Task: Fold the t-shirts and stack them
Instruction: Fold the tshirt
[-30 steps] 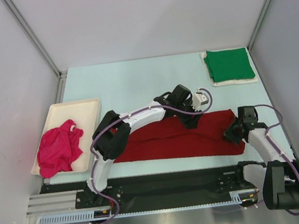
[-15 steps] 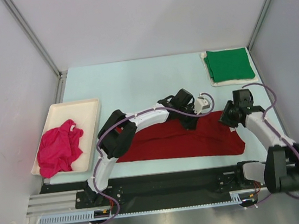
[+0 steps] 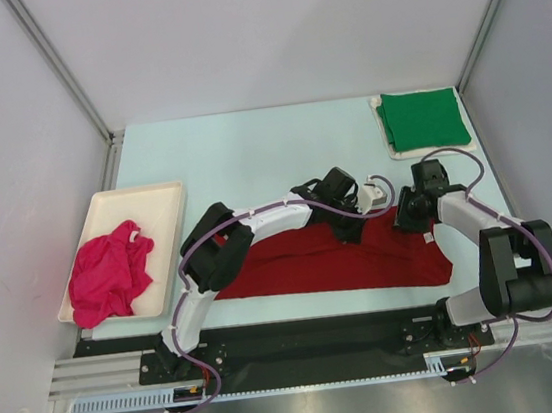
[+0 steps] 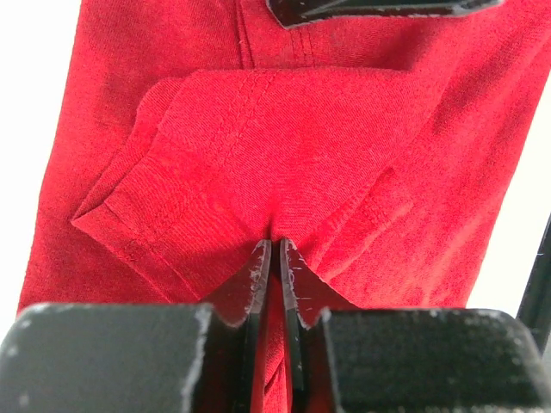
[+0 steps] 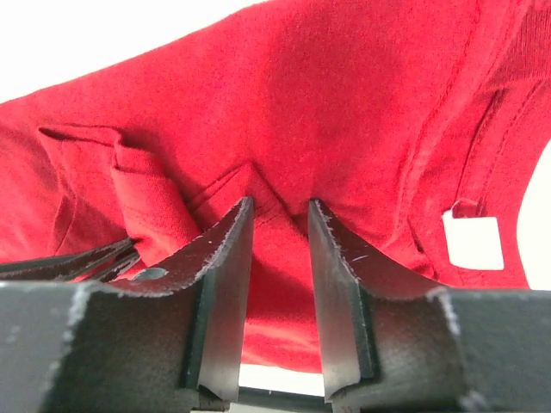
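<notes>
A dark red t-shirt point(image 3: 313, 262) lies as a long band across the near middle of the table. My left gripper point(image 3: 351, 225) sits at its far edge, shut on a pinched-up fold of the red cloth point(image 4: 275, 155), which rises between the tips of the left gripper point(image 4: 275, 245). My right gripper point(image 3: 410, 218) is at the shirt's far right end. In its wrist view the right gripper point(image 5: 280, 206) stands open, with red cloth point(image 5: 344, 103) under the tips and nothing clamped. A bright pink t-shirt point(image 3: 111, 272) lies crumpled. A green t-shirt point(image 3: 423, 119) lies folded at the back right.
The pink shirt sits in a shallow cream tray point(image 3: 159, 196) at the left edge of the table. The green shirt rests on a white pad point(image 3: 386, 143). A white label point(image 5: 473, 242) shows on the red shirt near my right gripper. Grey walls close in both sides.
My left gripper has closed on the red cloth at the shirt's far edge. The right arm shifted a little farther back at the shirt's right end, jaws wider.
</notes>
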Motion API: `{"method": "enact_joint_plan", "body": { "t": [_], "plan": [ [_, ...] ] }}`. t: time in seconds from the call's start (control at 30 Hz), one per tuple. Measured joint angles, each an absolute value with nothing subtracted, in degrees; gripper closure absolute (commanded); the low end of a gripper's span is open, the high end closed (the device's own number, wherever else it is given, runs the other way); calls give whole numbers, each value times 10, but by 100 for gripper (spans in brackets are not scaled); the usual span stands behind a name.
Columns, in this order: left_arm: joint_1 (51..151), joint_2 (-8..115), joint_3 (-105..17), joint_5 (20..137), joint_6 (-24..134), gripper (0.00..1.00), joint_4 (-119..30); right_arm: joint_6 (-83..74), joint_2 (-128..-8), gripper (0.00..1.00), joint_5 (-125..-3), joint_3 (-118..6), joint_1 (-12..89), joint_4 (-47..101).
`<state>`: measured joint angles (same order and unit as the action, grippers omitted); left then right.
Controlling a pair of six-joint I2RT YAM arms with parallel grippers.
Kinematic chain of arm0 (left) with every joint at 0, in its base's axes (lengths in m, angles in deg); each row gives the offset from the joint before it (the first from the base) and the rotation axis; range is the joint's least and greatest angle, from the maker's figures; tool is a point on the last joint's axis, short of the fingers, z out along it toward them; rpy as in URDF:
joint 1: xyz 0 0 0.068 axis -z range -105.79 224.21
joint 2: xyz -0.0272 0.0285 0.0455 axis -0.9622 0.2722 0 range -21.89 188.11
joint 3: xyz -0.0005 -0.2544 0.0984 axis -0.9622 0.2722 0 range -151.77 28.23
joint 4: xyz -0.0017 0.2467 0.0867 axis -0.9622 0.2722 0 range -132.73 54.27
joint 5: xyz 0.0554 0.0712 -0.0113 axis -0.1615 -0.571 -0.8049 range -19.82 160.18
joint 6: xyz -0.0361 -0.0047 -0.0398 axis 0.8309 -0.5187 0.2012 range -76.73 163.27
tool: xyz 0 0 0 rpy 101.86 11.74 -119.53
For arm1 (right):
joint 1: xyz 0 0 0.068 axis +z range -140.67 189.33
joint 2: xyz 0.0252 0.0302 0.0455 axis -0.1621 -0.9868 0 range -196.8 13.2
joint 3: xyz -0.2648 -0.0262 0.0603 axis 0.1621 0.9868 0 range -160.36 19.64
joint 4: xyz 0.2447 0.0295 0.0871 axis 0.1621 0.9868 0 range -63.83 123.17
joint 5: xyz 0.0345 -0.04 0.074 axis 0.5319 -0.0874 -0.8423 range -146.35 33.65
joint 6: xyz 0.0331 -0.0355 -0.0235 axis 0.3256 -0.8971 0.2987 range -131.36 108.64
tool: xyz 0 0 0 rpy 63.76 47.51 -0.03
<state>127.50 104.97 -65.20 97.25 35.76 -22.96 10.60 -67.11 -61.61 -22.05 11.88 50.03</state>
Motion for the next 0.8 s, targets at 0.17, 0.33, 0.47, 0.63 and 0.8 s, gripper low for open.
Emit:
{"method": "enact_joint_plan", "body": {
  "t": [0.17,0.33,0.47,0.63,0.8],
  "plan": [
    [1275,1050,-652,973,358,89,-229,96,-693,100,-611,-237,118,500],
    [1275,1049,-651,974,357,99,-230,109,-672,100,-594,-238,105,508],
    [1275,1045,-643,976,357,100,-234,125,-603,100,-585,-224,71,510],
    [1277,1045,-643,978,357,100,-243,130,-572,99,-587,-203,40,508],
    [1278,1045,-643,978,355,78,-242,130,-599,86,-599,-199,25,501]
  ]
}}
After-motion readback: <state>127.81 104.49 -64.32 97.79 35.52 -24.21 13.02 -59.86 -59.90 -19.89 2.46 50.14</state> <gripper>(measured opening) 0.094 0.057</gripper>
